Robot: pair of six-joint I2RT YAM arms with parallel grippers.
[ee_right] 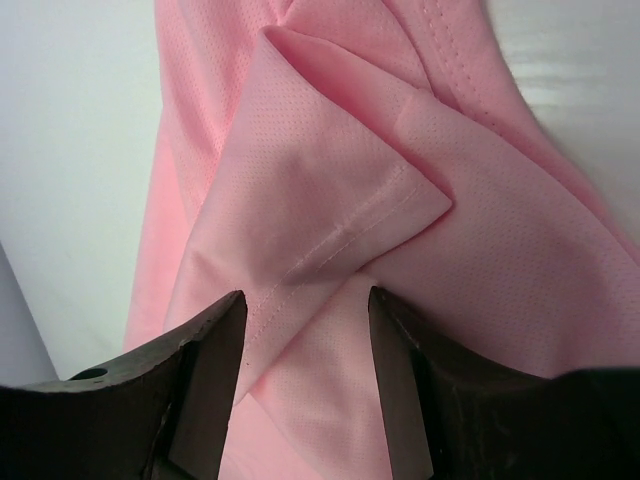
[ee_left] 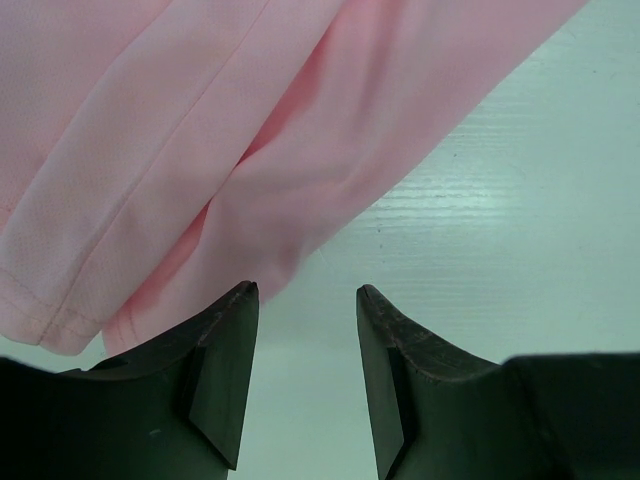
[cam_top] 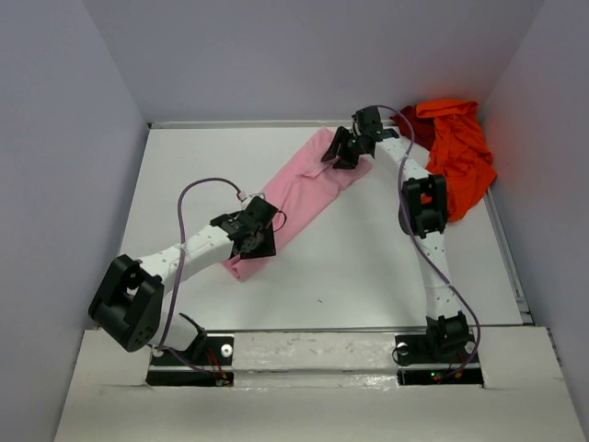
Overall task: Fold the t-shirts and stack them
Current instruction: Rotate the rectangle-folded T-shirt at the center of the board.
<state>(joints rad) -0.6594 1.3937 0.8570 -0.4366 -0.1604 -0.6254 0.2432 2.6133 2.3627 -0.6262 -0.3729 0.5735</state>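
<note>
Your left arm runs low from its base out to the left, bends at the elbow, then reaches in toward the counter's (cam_top: 386,267) middle. Its left end effector (cam_top: 250,241) sits at the near-left end of the pink t-shirt (cam_top: 308,189).

Left wrist view: the jaws are spread with only bare counter (ee_left: 480,200) between them and nothing gripped. The shirt's hem (ee_left: 200,130) lies just ahead, and the left fingertip (ee_left: 240,300) is at its edge.

Your right arm rises straight from its base, bends at the elbow, then angles left and away. The right end effector (cam_top: 345,152) is over the far end of the same shirt.

Right wrist view: the jaws are apart and released. A folded sleeve corner (ee_right: 330,200) lies on the cloth ahead of them, its stitched hem running into the gap, unpinched.

The pink shirt lies as a long strip, diagonal from near-left to far-right. The orange-red t-shirt (cam_top: 460,152) is crumpled in the far right corner. The dark red t-shirt (cam_top: 406,119) shows just beside it, mostly hidden.
</note>
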